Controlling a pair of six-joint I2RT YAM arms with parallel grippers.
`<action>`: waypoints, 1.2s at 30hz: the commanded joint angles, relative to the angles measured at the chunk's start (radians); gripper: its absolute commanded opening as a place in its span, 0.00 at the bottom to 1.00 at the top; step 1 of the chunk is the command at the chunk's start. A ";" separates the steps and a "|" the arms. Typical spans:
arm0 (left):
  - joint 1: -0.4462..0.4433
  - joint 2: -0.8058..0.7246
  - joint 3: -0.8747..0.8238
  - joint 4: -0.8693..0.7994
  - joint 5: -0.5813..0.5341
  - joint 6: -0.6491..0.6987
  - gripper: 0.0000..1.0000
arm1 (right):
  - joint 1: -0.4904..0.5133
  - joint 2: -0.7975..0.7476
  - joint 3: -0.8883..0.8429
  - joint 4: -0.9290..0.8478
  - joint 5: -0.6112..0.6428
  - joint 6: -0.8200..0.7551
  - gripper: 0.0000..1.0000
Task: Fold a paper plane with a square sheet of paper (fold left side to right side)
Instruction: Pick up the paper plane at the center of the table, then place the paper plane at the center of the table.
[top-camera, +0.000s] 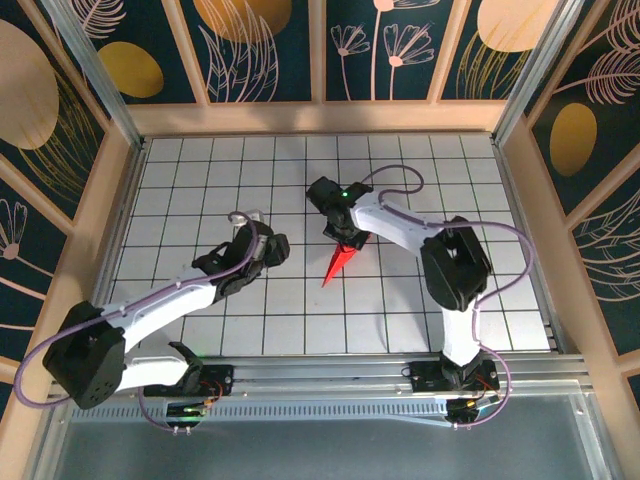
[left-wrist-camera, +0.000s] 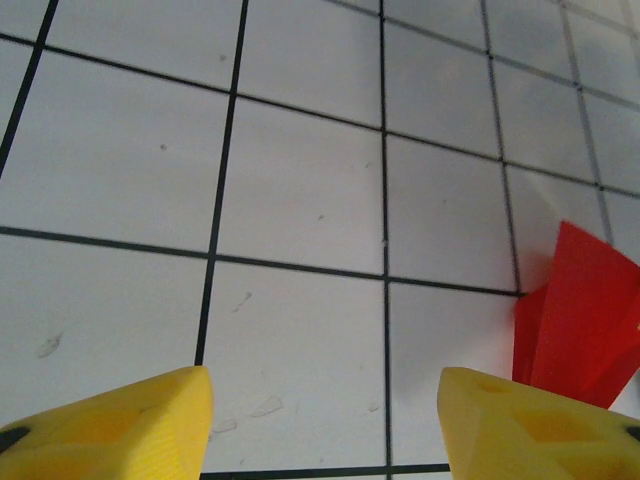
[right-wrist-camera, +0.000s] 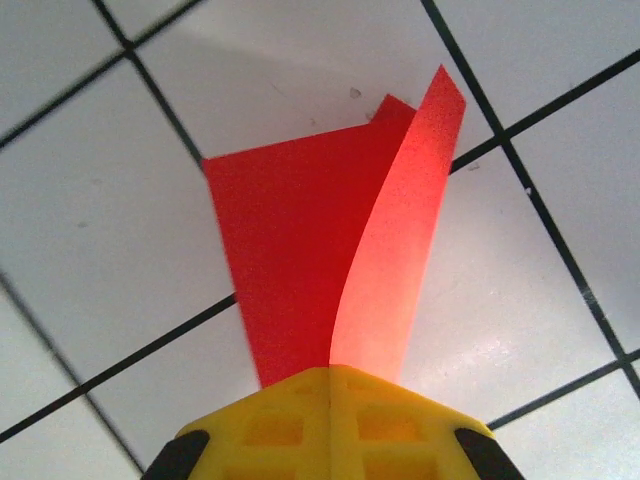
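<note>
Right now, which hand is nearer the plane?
Right. The right hand is shut on the plane; the left hand sits open to its left, not touching.

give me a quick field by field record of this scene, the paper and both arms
paper: red paper plane, folded to a narrow pointed dart
position: near the middle of the white grid table, tip pointing toward the near edge
right jaws: shut on the plane's wide end
left jaws: open, holding nothing, over bare tiles to the left of the plane, apart from it
fold state: layers not lying flat; one flap curls up in the right wrist view
</note>
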 joint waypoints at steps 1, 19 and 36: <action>0.047 -0.077 -0.030 0.036 0.082 -0.019 0.63 | 0.010 -0.150 -0.067 0.087 0.070 -0.099 0.00; 0.198 -0.214 -0.120 0.205 0.410 -0.182 0.67 | -0.281 -0.626 -0.812 1.177 -0.872 -0.450 0.00; 0.198 -0.136 -0.136 0.207 0.449 -0.190 0.59 | -0.298 -0.252 -0.978 1.594 -0.958 -0.330 0.00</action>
